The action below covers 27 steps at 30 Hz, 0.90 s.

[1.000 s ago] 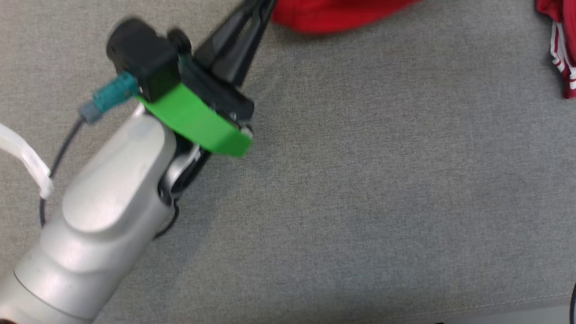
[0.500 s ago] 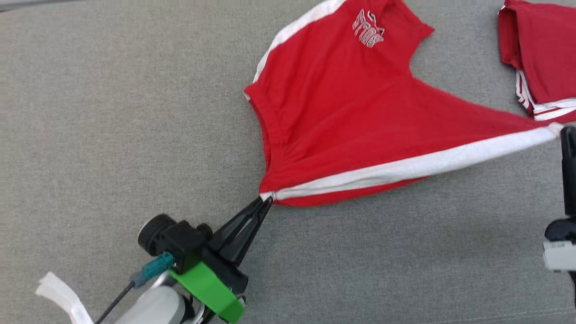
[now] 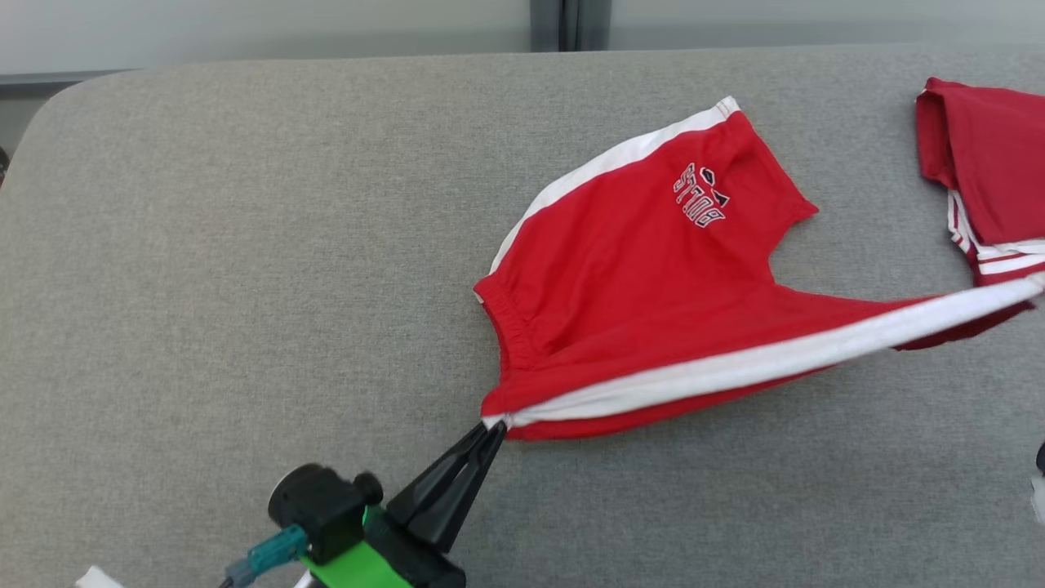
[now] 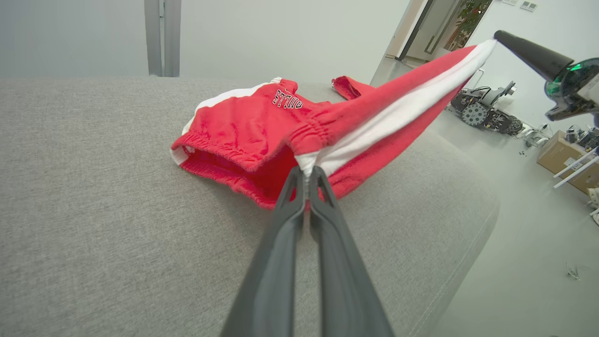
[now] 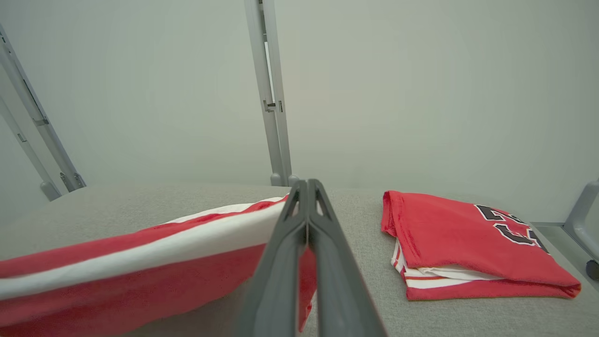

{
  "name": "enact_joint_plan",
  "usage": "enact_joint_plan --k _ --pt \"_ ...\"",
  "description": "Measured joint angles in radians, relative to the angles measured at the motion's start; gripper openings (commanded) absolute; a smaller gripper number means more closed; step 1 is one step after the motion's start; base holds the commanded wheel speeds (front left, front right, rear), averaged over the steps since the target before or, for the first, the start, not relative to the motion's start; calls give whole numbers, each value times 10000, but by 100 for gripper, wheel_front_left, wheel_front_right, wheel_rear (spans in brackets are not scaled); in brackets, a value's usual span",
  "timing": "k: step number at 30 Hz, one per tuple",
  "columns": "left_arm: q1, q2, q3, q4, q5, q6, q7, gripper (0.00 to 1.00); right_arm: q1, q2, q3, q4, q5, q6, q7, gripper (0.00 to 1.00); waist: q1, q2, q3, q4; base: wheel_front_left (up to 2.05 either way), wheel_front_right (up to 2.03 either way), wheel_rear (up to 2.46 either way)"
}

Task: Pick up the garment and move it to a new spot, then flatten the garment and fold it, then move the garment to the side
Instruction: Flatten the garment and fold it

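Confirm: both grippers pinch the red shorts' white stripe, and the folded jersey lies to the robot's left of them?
Wrong side: the head view shows the folded jersey to the robot's right of the shorts. The left gripper and right gripper do pinch the white stripe.

The left claw [image 3: 492, 430] reaches in from the near side of the red garment [image 3: 637, 302], long dark fingers pinched together on its waistband corner. The right claw [image 4: 499, 35], likewise clamped, grips the far end of the garment's white stripe, raised higher than the left.
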Motion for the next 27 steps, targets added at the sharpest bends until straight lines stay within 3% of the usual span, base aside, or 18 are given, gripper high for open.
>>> enact_joint_plan --k 3,10,19,27 --pt "-821 -393 -276 36 -570 -27 174 0 -1086 -274 100 606 -349 0 755 0 0 0 107 192 0 0 0" --pt "-2851 -1110 -1009 499 -3103 -56 479 0 -3824 -1386 673 2389 -945 -2 2121 0 0 0 642 694 0 0 0" --pt "-4868 -1620 -1252 2366 -5442 -58 1220 0 -7396 -3200 3400 4849 -771 0 3267 0 0 0 1527 1288 0 0 0" --pt "-6154 -1898 -1739 3636 -6140 -58 1404 0 -10285 -3593 5952 6786 -667 0 3465 0 0 0 2290 1756 0 0 0"
